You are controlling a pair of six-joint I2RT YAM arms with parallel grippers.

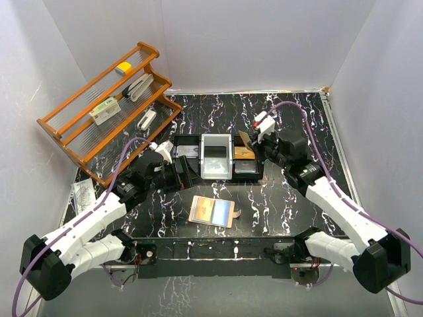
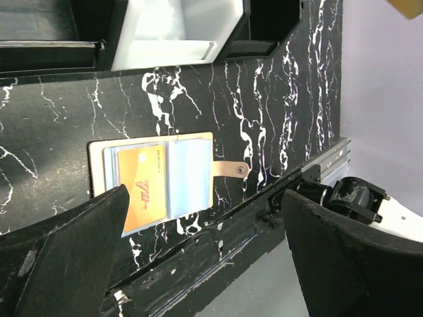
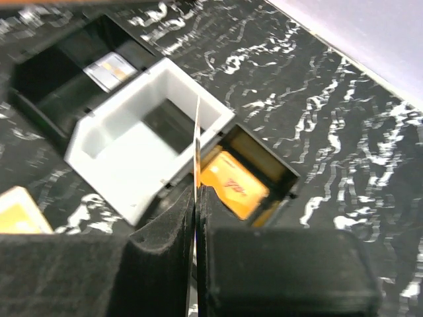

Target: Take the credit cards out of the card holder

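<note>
Top view first: the card holder (image 1: 212, 211) lies open on the marbled table (image 1: 297, 119), in front of the tray (image 1: 216, 173). The left gripper (image 1: 182, 173) sits at the tray's near-left corner; the right gripper (image 1: 253, 146) is over the tray's right end with a thin card (image 1: 244, 137). The label on the white box (image 1: 104, 111) on the wooden rack (image 1: 73, 142) is too small to read.

Left wrist: the left gripper (image 2: 205, 205) has let go, jaws wide apart and empty. Below it the card holder (image 2: 97, 165) shows an orange card (image 2: 142, 191) with a red logo, its lettering too blurred to read, and a blue-grey card (image 2: 190, 175). One finger (image 2: 66, 264) hides the holder's lower corner.

Right wrist: the right gripper (image 3: 197, 198) is clamped tight on the thin card (image 3: 197, 145), seen edge-on, face hidden. In the tray (image 3: 119, 142), a second orange card (image 3: 232, 188) carries red script, illegible.
</note>
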